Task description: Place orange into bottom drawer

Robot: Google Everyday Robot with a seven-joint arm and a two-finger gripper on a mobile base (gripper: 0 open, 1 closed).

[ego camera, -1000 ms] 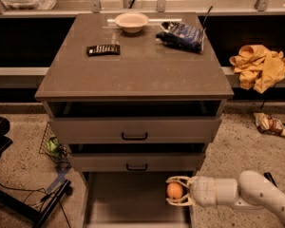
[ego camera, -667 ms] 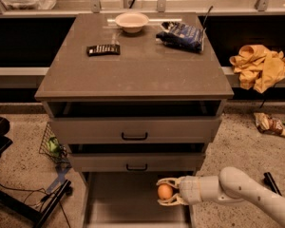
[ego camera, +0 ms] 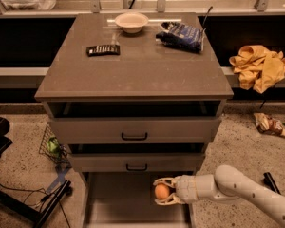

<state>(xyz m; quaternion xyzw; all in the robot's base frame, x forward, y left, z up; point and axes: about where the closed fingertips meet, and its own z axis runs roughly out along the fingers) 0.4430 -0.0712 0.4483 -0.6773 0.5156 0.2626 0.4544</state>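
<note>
We find the end effector low on the right side of the cabinet, over the pulled-out bottom drawer, with its two fingers closed on the orange, one finger on each side of the fruit. That pinch across the middle suits a smooth round thing, which would otherwise slip or roll free. The arm comes in sideways from the right, and we judge this is because the middle drawer and the top drawer sit just above and behind. Their fronts leave little room for a reach from overhead at the back of the tray. The orange hangs above the right part of the drawer's flat floor, near the right rail; we cannot tell whether it touches the floor yet. The carrying seems nearly done, and what remains, as we judge it, is to lower the fruit and let go. Releasing close to the floor matters, since a dropped orange could bounce or roll, though the side rails should keep it inside. The wrist also sits close to the right rail, so there is little room for movement on that side. On top of the cabinet the white bowl, the blue bag and the black remote lie well apart from this work and play no part in it
</note>
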